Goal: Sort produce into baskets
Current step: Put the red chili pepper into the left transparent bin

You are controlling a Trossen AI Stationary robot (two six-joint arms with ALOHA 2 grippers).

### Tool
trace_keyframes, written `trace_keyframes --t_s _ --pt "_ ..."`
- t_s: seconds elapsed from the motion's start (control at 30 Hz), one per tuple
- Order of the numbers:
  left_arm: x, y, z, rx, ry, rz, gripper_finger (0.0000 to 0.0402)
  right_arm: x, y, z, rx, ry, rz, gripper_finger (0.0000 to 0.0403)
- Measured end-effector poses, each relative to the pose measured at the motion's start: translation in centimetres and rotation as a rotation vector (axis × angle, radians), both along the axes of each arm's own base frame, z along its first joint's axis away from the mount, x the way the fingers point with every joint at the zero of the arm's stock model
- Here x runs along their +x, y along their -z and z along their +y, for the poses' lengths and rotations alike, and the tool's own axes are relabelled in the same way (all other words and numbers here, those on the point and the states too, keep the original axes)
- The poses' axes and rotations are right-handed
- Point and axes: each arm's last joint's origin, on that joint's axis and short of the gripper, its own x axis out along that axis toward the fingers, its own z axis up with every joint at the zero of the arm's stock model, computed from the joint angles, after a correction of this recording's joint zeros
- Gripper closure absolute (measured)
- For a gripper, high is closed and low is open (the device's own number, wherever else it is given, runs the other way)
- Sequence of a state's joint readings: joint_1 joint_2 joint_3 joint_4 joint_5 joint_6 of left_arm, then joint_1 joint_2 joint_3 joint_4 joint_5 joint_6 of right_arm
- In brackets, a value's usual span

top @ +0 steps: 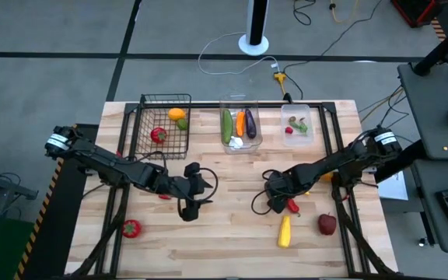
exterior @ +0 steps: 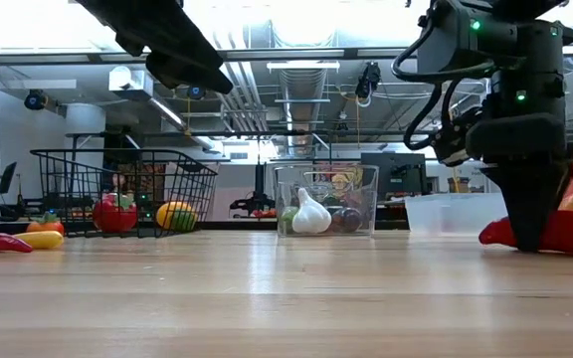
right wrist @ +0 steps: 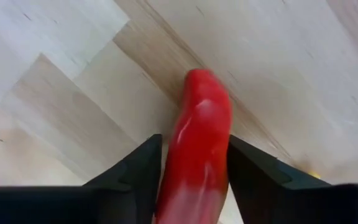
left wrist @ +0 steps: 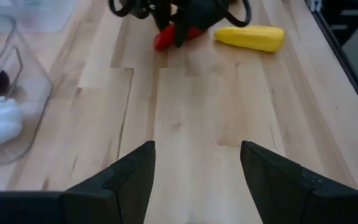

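A long red pepper (right wrist: 199, 124) lies on the wooden table right of centre, and my right gripper (top: 277, 204) stands over it, pointing down, shut on it. In the low view the pepper (exterior: 570, 234) shows on both sides of that gripper (exterior: 525, 234). My left gripper (left wrist: 197, 168) hovers open over bare wood left of centre, with nothing between its fingers. The black wire basket (top: 162, 124) and two clear bins (top: 239, 128) (top: 298, 124) stand along the far edge and hold some produce. My right gripper pinches the red pepper between its two fingers, one on each long side (right wrist: 185, 168). The fingers come from above, pointing down, and lie across the pepper. The pepper lies flat on the table, its free end (right wrist: 204, 81) sticking out beyond the fingers.
A yellow pepper (top: 285, 232) and a dark red apple (top: 327, 224) lie near the right gripper. A red tomato (top: 131, 228) sits at the near left, and a small red piece (top: 164, 196) lies by the left arm. Bare wood stretches between the two grippers.
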State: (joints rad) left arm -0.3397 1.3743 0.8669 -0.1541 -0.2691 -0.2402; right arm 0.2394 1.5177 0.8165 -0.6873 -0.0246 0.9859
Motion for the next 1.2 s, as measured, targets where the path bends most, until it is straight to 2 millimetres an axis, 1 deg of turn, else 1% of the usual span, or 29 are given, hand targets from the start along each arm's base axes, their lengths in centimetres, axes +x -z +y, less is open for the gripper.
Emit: trace_keyframes --t_s 0.1,0.17,0.3,0.5,0.67,0.87,0.97,1.1,1.2 --pt "0.0 -0.2 0.1 -0.007 -0.053 0.003 0.0182 0.4 -0.4 0.1 0.0 -0.009 -0.017 0.0259" --pt "0.1 -0.8 0.1 -0.023 -0.081 0.014 0.0182 0.8 -0.9 0.1 -0.009 -0.025 -0.044 0.0271" --pt "-0.2 -2.2 0.1 -0.025 -0.146 0.103 0.0182 2.0 -2.4 0.2 -0.047 -0.076 -0.116 0.0287" --pt "-1.6 -4.5 -0.3 -0.023 -0.216 0.263 0.0182 4.4 -5.5 -0.4 -0.165 -0.164 -0.254 0.0289" --pt "-2.7 -6.0 -1.0 -0.032 -0.242 0.334 0.0182 6.6 -9.0 -1.4 -0.285 -0.253 -0.392 0.0288" --pt "-3.2 -7.1 -2.0 -0.047 -0.222 0.334 0.0182 9.4 -13.9 -3.9 -0.53 -0.357 -0.587 0.0287" --pt "-3.6 -7.4 -2.3 -0.07 -0.237 0.35 0.0182 10.4 -15.7 -5.6 -0.689 -0.386 -0.673 0.0288" --pt "-4.3 -7.5 -2.8 -0.105 -0.285 0.382 0.0182 11.3 -17.0 -8.5 -0.845 -0.403 -0.752 0.0288" --pt "-4.8 -7.3 -3.1 -0.128 -0.322 0.404 0.0182 11.4 -16.9 -11.0 -0.92 -0.377 -0.749 0.0287"
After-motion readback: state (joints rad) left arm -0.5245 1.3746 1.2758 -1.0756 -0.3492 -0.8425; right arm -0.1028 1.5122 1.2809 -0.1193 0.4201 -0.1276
